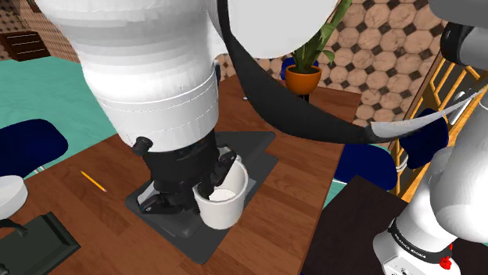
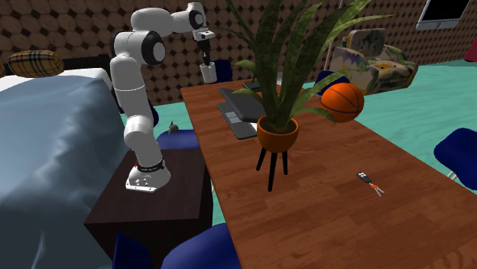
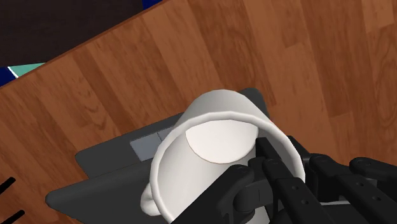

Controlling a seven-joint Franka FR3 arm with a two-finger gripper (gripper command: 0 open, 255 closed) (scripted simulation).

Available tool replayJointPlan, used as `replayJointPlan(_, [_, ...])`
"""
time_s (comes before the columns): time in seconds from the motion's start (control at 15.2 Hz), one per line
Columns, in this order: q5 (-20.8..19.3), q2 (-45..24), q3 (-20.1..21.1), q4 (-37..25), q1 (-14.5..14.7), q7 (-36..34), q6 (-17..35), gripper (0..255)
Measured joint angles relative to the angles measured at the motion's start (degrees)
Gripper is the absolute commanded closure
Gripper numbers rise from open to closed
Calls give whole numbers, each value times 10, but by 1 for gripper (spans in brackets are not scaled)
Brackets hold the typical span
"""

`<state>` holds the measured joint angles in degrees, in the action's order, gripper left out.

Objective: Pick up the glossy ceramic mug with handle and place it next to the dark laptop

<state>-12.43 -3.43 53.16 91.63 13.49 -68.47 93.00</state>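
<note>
Gripping mug (image 3: 216,137) by rim, jaws clasped, mouth up, seemingly above laptop (image 3: 102,168)

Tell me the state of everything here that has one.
Laptop, open, resting on the table.
Mug, clasped at its rim, lifted above the laptop.
End effector, shut on the mug's wall.
Plant pot, upright on its legs.
</note>
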Motion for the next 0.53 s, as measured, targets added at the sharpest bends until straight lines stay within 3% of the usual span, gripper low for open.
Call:
replayJointPlan(0.13, [-36, -45, 11, -35, 26, -35, -14, 255])
replayJointPlan(0.53, [-40, -49, 11, 2, 27, -49, 23, 255])
